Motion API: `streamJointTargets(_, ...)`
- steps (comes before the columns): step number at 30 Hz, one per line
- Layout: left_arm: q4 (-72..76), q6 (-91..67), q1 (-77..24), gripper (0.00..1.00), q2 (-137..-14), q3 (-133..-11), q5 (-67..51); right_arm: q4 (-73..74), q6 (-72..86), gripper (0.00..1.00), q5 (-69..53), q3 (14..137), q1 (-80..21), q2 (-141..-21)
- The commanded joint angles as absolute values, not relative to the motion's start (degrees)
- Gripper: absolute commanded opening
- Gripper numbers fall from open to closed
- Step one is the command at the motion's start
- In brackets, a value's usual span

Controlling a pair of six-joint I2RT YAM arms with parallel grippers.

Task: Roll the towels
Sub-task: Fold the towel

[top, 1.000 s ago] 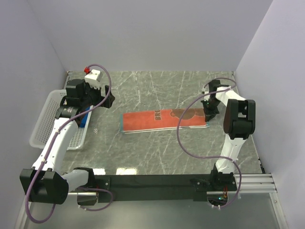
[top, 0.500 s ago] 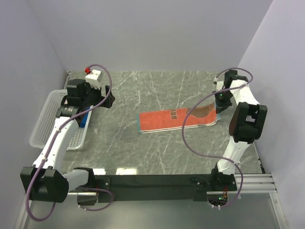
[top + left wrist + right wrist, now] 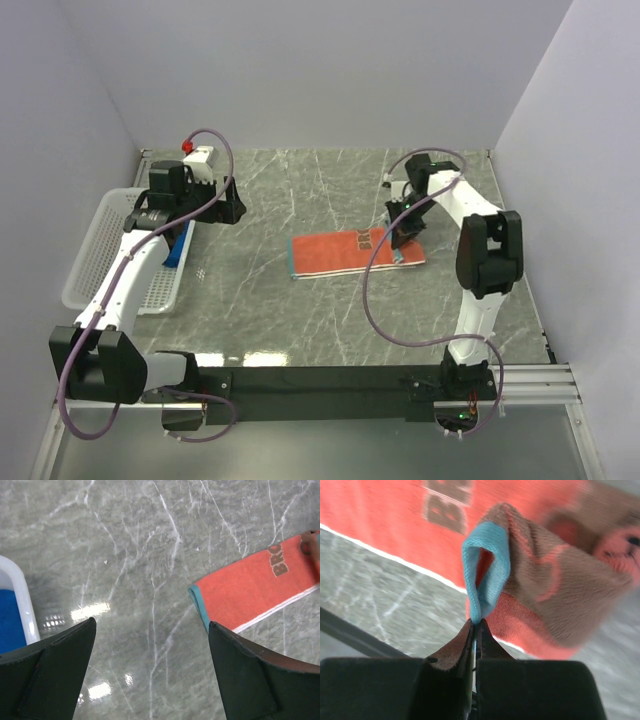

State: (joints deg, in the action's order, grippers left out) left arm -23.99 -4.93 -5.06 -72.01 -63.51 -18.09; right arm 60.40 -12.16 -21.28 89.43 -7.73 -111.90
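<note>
A rust-orange towel (image 3: 335,255) with dark brown print and teal edging lies mid-table. Its right end is lifted and folded back over itself. My right gripper (image 3: 401,240) is shut on that end's teal edge. In the right wrist view the teal edge (image 3: 487,565) loops up out of the closed right gripper (image 3: 476,626), with the brown-printed towel (image 3: 555,590) bunched behind it. My left gripper (image 3: 232,206) hovers open at the far left, clear of the towel. In the left wrist view the left gripper (image 3: 151,625) frames bare table, with the towel's left end (image 3: 245,592) to the right.
A white lattice basket (image 3: 88,262) stands at the table's left edge with a blue towel (image 3: 178,246) inside it. The basket rim (image 3: 22,597) and blue towel (image 3: 9,617) show at the left of the left wrist view. Grey walls enclose the marble table (image 3: 300,310).
My right gripper dragged the towel's right end to the right, then carried it back leftwards over the towel. The towel now sits further right and looks shorter. The left gripper shifted slightly.
</note>
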Motion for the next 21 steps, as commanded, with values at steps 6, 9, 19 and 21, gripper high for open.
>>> streamJointTargets(6, -26.1, -8.5, -4.8, 1.0, -73.0, -65.7, -19.0, 57.3, -8.0, 0.0, -27.3, 91.3, -12.3, -116.8)
streamJointTargets(9, -25.3, -8.7, -4.8, 1.0, -72.4, -65.0, -18.7, 57.0, -7.5, 0.0, -28.4, 92.3, -12.3, -117.8)
streamJointTargets(19, -25.1, -8.4, -4.8, 0.99, -72.5, -64.7, -18.5, 57.1, -6.8, 0.0, -30.5, 96.0, -12.7, -119.5)
streamJointTargets(21, -25.0, -8.4, -4.8, 1.0, -72.7, -64.9, -18.6, 57.5, -6.8, 0.0, -30.8, 96.3, -12.7, -120.8)
